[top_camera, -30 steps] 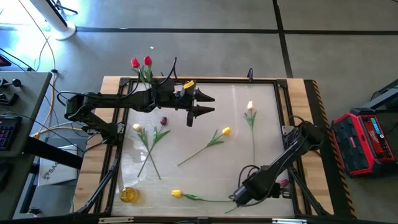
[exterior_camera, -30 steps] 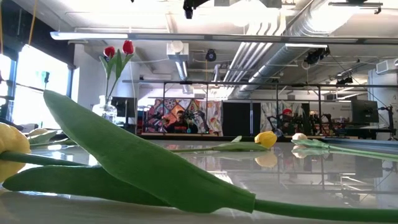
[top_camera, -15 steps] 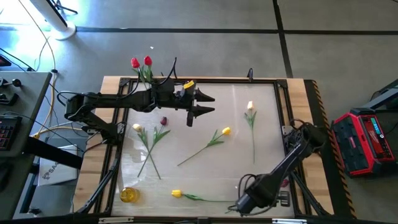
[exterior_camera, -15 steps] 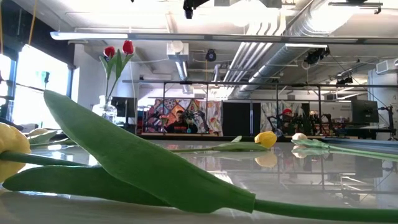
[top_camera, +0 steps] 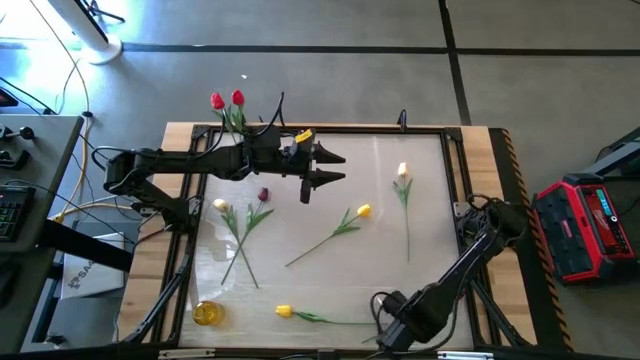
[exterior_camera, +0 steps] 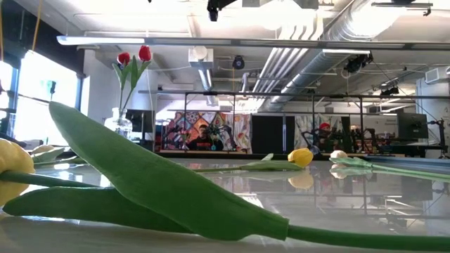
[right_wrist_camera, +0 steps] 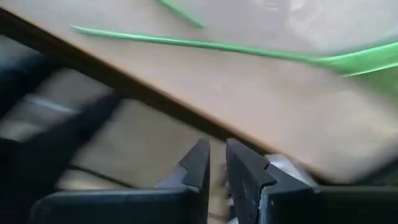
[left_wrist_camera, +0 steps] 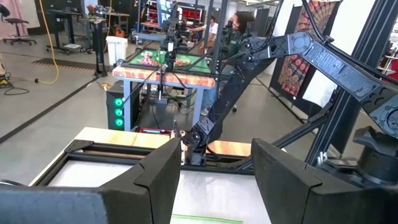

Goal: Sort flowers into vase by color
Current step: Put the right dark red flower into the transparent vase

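So your right pincer (top_camera: 385, 335) is sitting at the very bottom edge of the high view, a bit right of centre, right over the near rim of the desk (top_camera: 430, 200); in its wrist view the fingers (right_wrist_camera: 202, 165) are nearly pressed together with only a thin gap and nothing between them, and a green stem (right_wrist_camera: 205, 43) runs across the desk beyond them.

Just left of that pincer in the high view you've got a yellow tulip (top_camera: 285, 311) lying flat with its stem pointing toward the pincer; further left at the bottom left corner there's a small yellow vase (top_camera: 205, 313); from the low view that near tulip's big leaf (exterior_camera: 162, 179) fills the whole foreground.

Mid-frame: another yellow tulip (top_camera: 362, 211) lies diagonally at centre; a cream-white one (top_camera: 403, 171) sits to the right with its stem running straight down; on the left a cream-white tulip (top_camera: 220, 205) and a dark maroon one (top_camera: 263, 194) lie crossed over each other.

Far side: your left pincer (top_camera: 322, 167) hangs over the upper middle of the desk, fingers spread wide, holding nothing; you can see the gap between its fingers (left_wrist_camera: 158, 171) in its wrist view.

Furthest back, upper left of the desk edge, two red tulips (top_camera: 227, 99) stand upright in a clear vase (exterior_camera: 121, 124).
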Controlling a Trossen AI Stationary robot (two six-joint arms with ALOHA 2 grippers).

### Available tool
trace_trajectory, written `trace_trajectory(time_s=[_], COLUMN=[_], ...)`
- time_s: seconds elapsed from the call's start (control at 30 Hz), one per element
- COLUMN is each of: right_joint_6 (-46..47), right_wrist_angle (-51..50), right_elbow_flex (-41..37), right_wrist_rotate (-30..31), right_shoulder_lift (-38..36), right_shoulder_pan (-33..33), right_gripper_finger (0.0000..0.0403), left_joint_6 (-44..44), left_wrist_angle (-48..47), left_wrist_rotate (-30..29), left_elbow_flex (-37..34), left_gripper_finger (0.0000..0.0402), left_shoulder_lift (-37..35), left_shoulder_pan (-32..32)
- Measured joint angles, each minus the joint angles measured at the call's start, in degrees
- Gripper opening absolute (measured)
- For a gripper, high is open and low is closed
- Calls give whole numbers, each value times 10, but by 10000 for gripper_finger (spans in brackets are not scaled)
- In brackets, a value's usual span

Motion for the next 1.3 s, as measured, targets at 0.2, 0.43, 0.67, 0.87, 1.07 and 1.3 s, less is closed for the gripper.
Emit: trace_trajectory(time_s=[0.2, 0.43, 0.67, 0.87, 1.07, 1.3], right_joint_6=[-194, -287, -303, -458, -496, -494], right_wrist_angle=[-156, -270, -298, -269, -175, -137], right_elbow_flex=[0, 0, -1, -48, -100, -124], right_wrist_rotate=[25, 60, 64, 53, 37, 102], right_shoulder_lift=[0, -1, -3, -4, -10, -59], right_shoulder_pan=[-3, -2, 26, 66, 117, 138], right_gripper_finger=[42, 91, 159, 154, 120, 91], left_joint_6=[0, 0, -1, -1, -25, -37], left_wrist_angle=[0, 0, -11, -14, -15, -36], left_wrist_rotate=[0, 0, 0, 0, 0, 0], left_elbow_flex=[0, 0, 0, 0, 0, 0], left_gripper_finger=[184, 184, 184, 184, 184, 184], left_shoulder_lift=[0, 0, 0, 0, 0, 0], left_shoulder_pan=[0, 0, 0, 0, 0, 0])
